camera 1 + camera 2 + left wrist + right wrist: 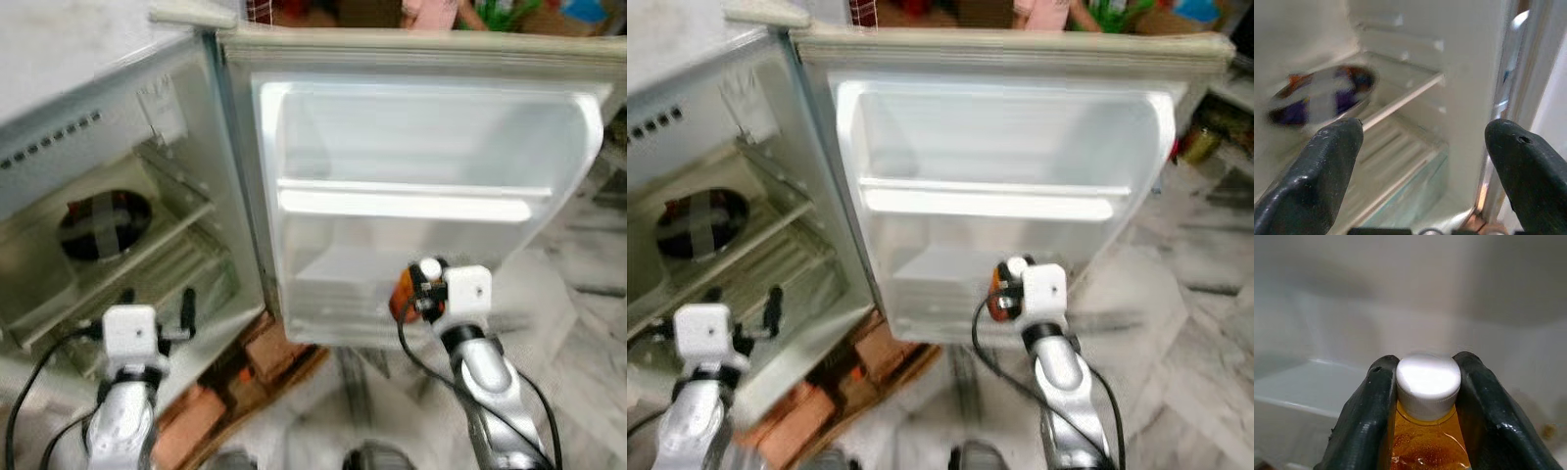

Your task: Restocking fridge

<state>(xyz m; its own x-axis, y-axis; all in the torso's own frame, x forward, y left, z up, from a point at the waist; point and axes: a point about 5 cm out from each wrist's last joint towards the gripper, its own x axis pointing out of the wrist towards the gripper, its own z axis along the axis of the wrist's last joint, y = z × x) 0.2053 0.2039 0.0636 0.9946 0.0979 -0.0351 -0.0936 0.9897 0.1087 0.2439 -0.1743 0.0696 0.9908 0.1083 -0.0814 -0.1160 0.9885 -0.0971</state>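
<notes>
Fridge door [431,127] open; right claw [1427,382] grips one bottle [1427,431]

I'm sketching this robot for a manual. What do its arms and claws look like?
Both arms are silver metal tubes ending in a boxy white wrist block, with a black cable looping beside each. The left claw and right claw each have two long, thick black fingers with rounded tips, slightly scuffed; one left finger has a small hole near its tip.

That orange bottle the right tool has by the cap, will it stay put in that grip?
Probably, but loosely: the right tool pinches the bottle only at its ridged white cap, so it may swing. The amber liquid likely adds weight.
</notes>
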